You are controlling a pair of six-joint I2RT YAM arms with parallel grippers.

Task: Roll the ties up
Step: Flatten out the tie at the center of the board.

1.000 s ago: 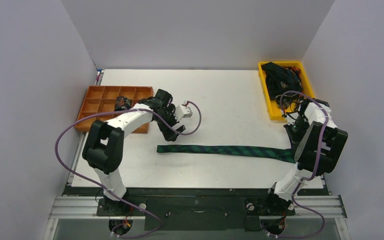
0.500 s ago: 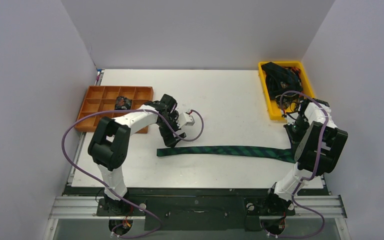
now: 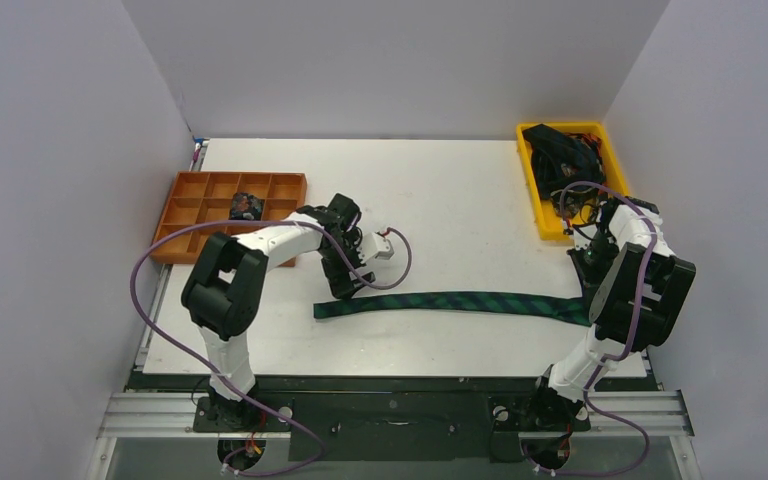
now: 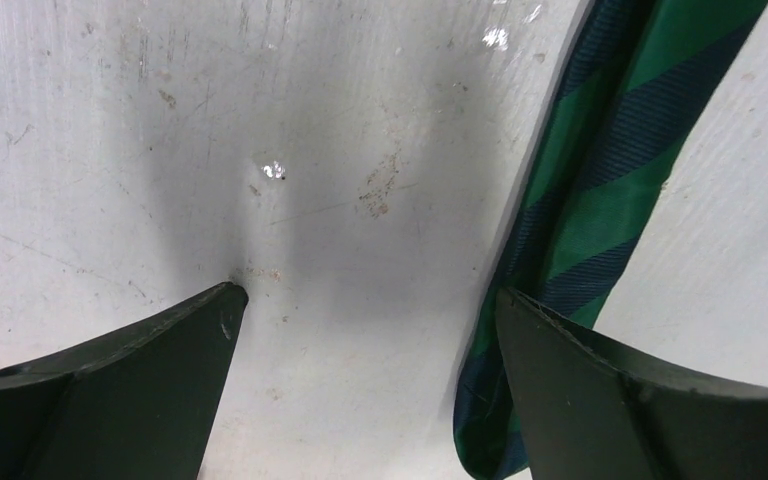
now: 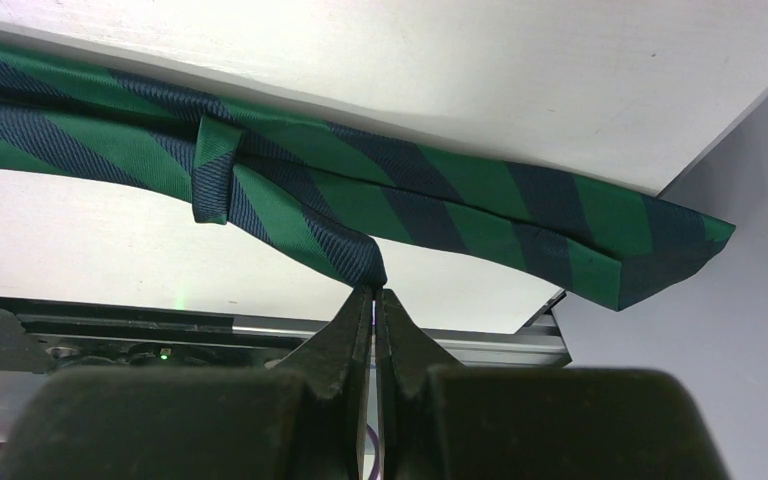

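Observation:
A green and navy striped tie (image 3: 450, 301) lies flat across the table from left to right. My left gripper (image 3: 345, 288) is open, low over the table just above the tie's left end; in the left wrist view the tie (image 4: 600, 190) runs by the right finger (image 4: 650, 400). My right gripper (image 5: 375, 292) is shut on the tip of the tie's narrow tail (image 5: 360, 205) at the table's right edge, seen from above near the right arm (image 3: 588, 300). A small dark coil (image 3: 246, 206) sits in the orange tray (image 3: 195, 190).
A yellow bin (image 3: 535, 185) at the back right holds a heap of dark ties (image 3: 563, 150). The orange compartment tray stands at the left. White walls close in on both sides. The table's front edge and metal rail (image 5: 260, 325) lie right behind the right gripper.
My left gripper has moved down and a little toward the table's front edge at the tie's left end. The tie's left end has shifted toward the front; the right arm has not moved.

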